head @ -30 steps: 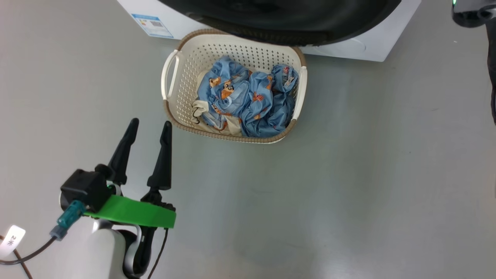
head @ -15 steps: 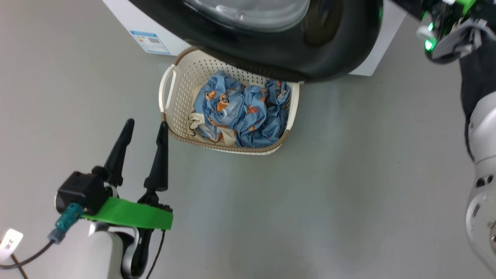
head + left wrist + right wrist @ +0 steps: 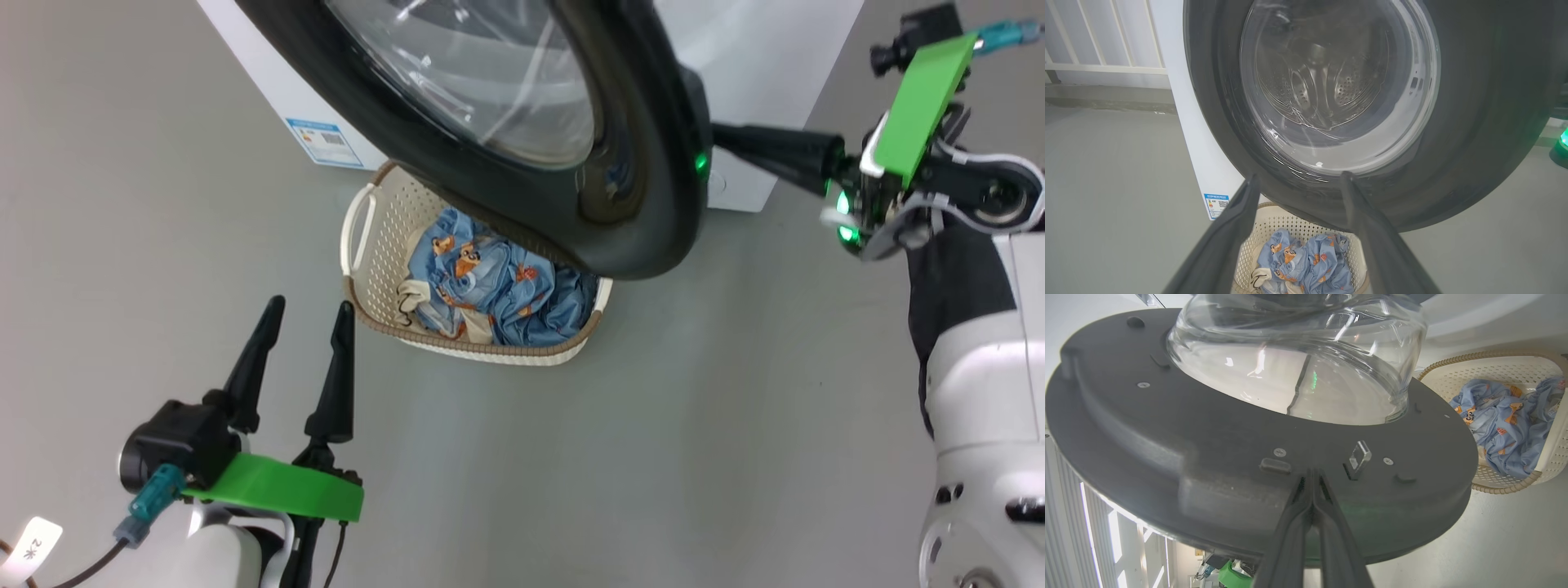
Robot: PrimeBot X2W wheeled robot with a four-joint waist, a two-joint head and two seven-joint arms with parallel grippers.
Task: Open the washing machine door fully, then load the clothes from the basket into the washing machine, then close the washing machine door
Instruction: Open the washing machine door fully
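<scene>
**Shut right gripper pushing an open washer door, laundry basket underneath**

Low in the centre of the right wrist view, the right gripper (image 3: 1312, 479) has its two long dark fingers pressed flat together and holds nothing. The joined tips rest against the matte dark inner face of the washing machine door (image 3: 1167, 428), a large round door with a wide black rim and a clear bulging glass bowl. The contact is beside a small clear latch tab. It is a push, not a grip.

In the head view the door fills the upper centre, swung out from the washing machine (image 3: 759, 65), a big white boxy front-loader. The door's lower edge overlaps the basket (image 3: 371, 269), a small cream perforated plastic one with a brown woven-look rim, at mid-frame. Whether they touch cannot be told. The clothes (image 3: 490, 286), crumpled light-blue fabric with orange cartoon print and a bit of cream, lie inside it, partly hidden by the rim.

At lower left, the left gripper (image 3: 309, 310) hangs over bare grey floor (image 3: 653, 457) with its fingers spread wide, empty, just short of the basket's near corner.

Likely risks:
- The fingertips could skid along the smooth plastic or slip off the edge, since nothing clamps them, and the door could then swing back.
- If the door stops short of fully open, it would shadow the basket, and a reach for the clothes might strike the rim.
</scene>
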